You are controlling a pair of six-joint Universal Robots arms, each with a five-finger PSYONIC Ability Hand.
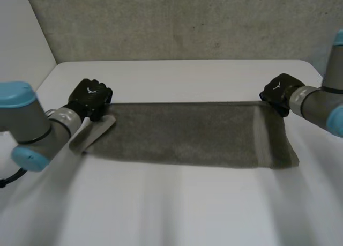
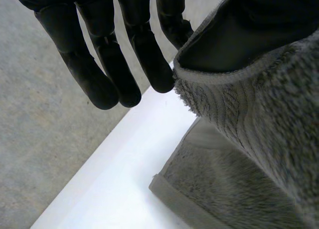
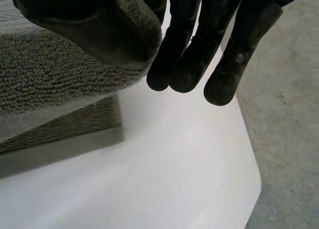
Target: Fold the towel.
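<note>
The towel (image 1: 187, 133) lies spread across the white table (image 1: 177, 203), and at its far edge the left hand (image 1: 90, 97) and right hand (image 1: 278, 91) each pinch a raised corner between thumb and straight fingers (the other fingers hang loose just beside the cloth).

The white table (image 1: 177, 203) had a smooth, matte top, and both of its far corners were rounded. Soft, even light lay over it, with no hard glare anywhere. Beyond its far edge was a grey speckled surface (image 1: 187, 26), rough like concrete or short carpet. From the head view it could not be told whether this was floor or wall. In both wrist views the same grey lay past the table's edge. Past the far left corner stood a plain pale panel (image 1: 21, 37), meeting the grey along a slanting line.
</note>
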